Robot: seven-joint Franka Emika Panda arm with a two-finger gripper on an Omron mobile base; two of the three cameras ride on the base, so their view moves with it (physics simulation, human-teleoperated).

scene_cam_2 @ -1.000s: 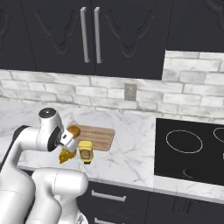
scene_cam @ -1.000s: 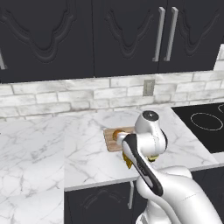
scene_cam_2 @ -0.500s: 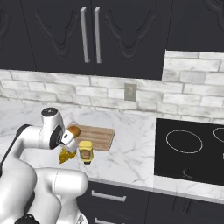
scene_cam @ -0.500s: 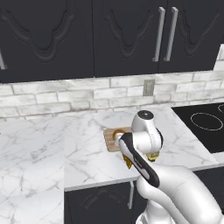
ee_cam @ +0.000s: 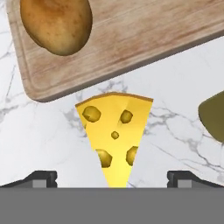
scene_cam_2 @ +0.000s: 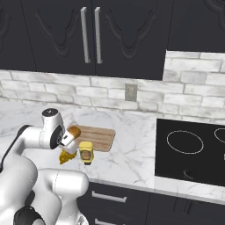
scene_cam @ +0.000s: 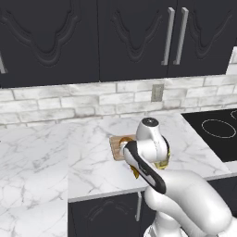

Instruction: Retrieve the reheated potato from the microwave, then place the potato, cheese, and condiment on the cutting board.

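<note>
The potato (ee_cam: 57, 24) lies on one end of the wooden cutting board (ee_cam: 144, 39); both also show from the right base, potato (scene_cam_2: 74, 131) on cutting board (scene_cam_2: 100, 137). The yellow cheese (ee_cam: 114, 135) wedge lies on the marble just off the board's edge. My gripper (ee_cam: 114, 179) hangs open right above it, a fingertip on each side of the wedge's narrow end and touching nothing. From the right base, the gripper (scene_cam_2: 67, 150) sits over the cheese (scene_cam_2: 66, 158). The condiment (scene_cam_2: 86, 152) bottle stands upright beside the cheese. The microwave is out of view.
A black cooktop (scene_cam_2: 193, 151) is set into the counter to the right. A wall outlet (scene_cam_2: 130, 92) sits in the brick backsplash under dark upper cabinets (scene_cam_2: 88, 35). The counter's front edge (scene_cam_2: 127, 186) runs close in front of the cheese and bottle.
The hand has shifted only slightly over the cheese. The jaws stay open, and the potato, cheese and bottle have not moved.
</note>
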